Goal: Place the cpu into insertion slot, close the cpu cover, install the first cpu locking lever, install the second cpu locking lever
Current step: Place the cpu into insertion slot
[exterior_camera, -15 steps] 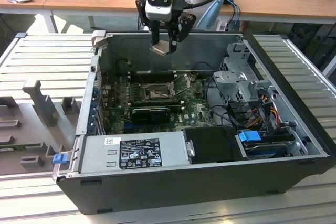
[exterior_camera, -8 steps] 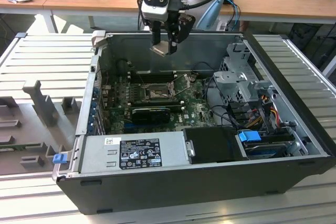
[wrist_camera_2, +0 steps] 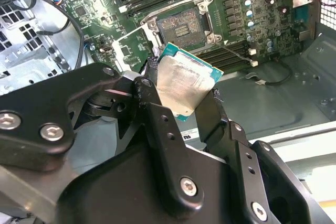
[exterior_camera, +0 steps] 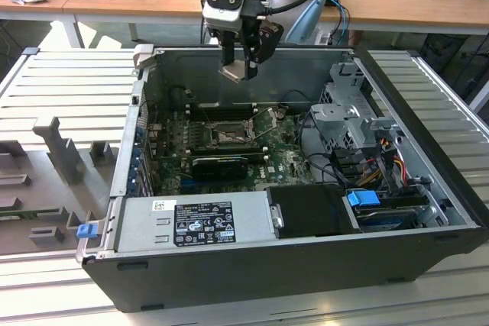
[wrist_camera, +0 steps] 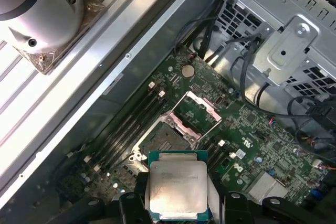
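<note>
Exterior view: above an open computer case (exterior_camera: 252, 265), the robot's claw (exterior_camera: 241, 69) is clamped on the cpu (exterior_camera: 235, 72), a flat silver chip held well above the motherboard (exterior_camera: 286, 154). The insertion slot (exterior_camera: 228, 137) lies bare, with the cpu cover (wrist_camera: 203, 102) flipped open beside it. Step 1 of 4 is in hand; seating the chip likely calls for squaring it level over the slot.
</note>
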{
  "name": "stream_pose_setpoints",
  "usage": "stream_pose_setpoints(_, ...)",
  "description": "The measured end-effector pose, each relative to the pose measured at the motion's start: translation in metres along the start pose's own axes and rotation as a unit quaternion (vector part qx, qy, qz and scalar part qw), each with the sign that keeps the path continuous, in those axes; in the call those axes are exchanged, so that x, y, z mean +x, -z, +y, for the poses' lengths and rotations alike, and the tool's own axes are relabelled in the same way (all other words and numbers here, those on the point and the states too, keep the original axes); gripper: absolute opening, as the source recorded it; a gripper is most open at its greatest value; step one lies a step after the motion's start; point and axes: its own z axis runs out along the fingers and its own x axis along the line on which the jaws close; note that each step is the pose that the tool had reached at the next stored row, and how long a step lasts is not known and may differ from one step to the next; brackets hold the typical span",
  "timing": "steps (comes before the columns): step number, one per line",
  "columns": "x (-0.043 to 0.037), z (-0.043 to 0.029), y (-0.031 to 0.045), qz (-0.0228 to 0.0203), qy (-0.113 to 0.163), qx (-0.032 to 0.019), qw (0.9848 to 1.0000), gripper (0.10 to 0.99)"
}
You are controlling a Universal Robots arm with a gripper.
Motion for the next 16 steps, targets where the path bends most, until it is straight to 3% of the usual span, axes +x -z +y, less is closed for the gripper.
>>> stream_pose_setpoints(16,0.0,-0.0003,-0.0032,-0.0021,-0.023,-0.0005,0.9997,0.525)
